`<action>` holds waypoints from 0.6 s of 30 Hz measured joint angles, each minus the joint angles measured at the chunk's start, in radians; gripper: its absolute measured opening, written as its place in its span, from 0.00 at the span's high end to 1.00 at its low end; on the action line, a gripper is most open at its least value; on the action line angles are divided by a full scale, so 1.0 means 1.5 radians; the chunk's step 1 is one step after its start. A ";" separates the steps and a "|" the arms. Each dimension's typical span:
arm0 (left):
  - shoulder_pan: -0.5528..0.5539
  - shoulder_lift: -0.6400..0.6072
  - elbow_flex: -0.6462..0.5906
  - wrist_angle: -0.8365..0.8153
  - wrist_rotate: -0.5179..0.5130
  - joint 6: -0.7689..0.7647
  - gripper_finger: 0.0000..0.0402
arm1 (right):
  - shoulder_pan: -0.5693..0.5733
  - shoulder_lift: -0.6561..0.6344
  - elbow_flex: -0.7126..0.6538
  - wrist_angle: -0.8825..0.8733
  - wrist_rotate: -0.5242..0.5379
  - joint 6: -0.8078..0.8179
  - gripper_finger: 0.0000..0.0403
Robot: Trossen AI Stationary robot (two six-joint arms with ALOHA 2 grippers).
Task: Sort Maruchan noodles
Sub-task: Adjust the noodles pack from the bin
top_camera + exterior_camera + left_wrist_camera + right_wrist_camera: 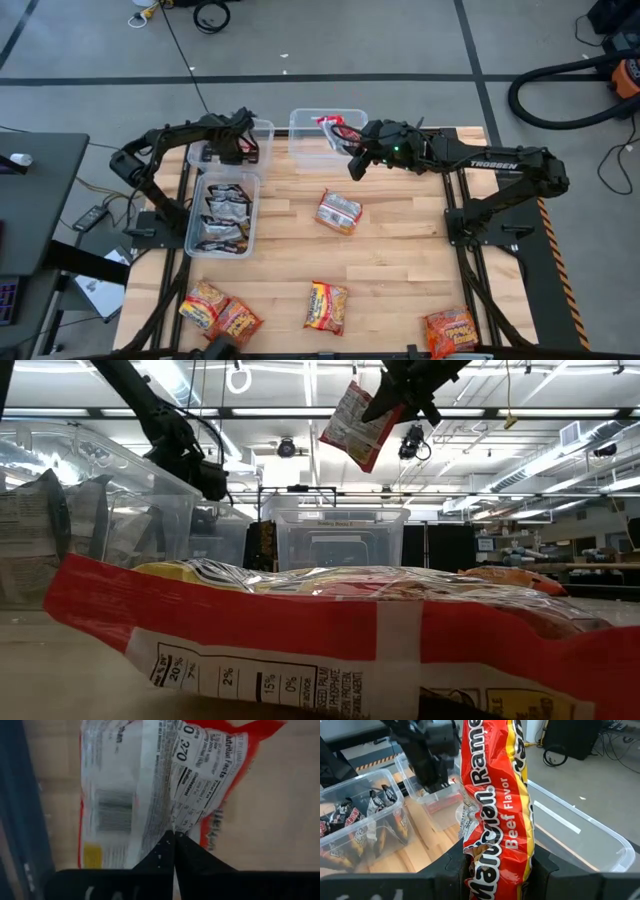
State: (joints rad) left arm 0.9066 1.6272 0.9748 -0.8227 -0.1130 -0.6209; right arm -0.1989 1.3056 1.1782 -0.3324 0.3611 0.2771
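Note:
My right gripper [352,158] [497,875] is shut on a red-and-yellow Maruchan beef packet [330,130] [352,425], which is in the air over the far middle clear bin [300,122]. My left gripper [238,145] [173,836] reaches down into the far left clear bin [262,130], shut and empty over a packet [150,780] whose white-and-red back faces the camera. Silver-black packets [225,215] lie in a third bin [192,230]. More packets lie flat on the table [338,210] [325,305] [218,312] [450,330]. My right gripper pinches the beef packet by one short end [495,862] between its two fingers [542,870]. The packet is lifted clear and hangs tilted below the gripper [410,385]. My left gripper has its fingertips [167,842] closed together over the printed back of the packet, near its long seam [167,820]. It comes from above, and the packet lies on the bin floor.
The three clear bins stand along the table's far and left part. The wooden table [400,260] has bare wood between the scattered packets. In the low view a red-and-white packet [330,630] lies right in front of the camera and hides most of the table.

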 joint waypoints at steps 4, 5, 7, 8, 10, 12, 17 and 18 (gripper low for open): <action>0.027 -0.046 0.039 -0.036 0.044 0.040 0.99 | -0.005 0.000 0.000 -0.009 -0.013 0.000 0.68; 0.035 -0.056 0.046 -0.043 0.054 0.052 0.99 | -0.006 0.000 0.000 -0.012 -0.014 0.000 0.68; 0.049 -0.079 0.057 -0.048 0.080 0.063 0.99 | -0.009 0.000 0.000 -0.021 -0.015 0.000 0.68; 0.057 -0.089 0.061 -0.046 0.096 0.070 0.99 | -0.009 0.000 0.000 -0.023 -0.015 0.000 0.68; 0.071 -0.108 0.066 -0.045 0.137 0.073 0.99 | -0.009 0.000 0.000 -0.025 -0.015 0.000 0.68; 0.081 -0.125 0.066 -0.040 0.180 0.077 0.99 | -0.009 0.000 0.000 -0.026 -0.015 -0.005 0.68; 0.088 -0.143 0.067 -0.008 0.298 0.078 1.00 | -0.013 0.000 0.000 -0.030 -0.030 -0.008 0.68; 0.088 -0.143 0.066 0.000 0.318 0.076 1.00 | -0.014 0.000 0.000 -0.032 -0.032 -0.008 0.68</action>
State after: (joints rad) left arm 1.0382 1.4129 1.0732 -0.8226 0.3642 -0.5073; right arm -0.2203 1.3052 1.1782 -0.3801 0.3138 0.2657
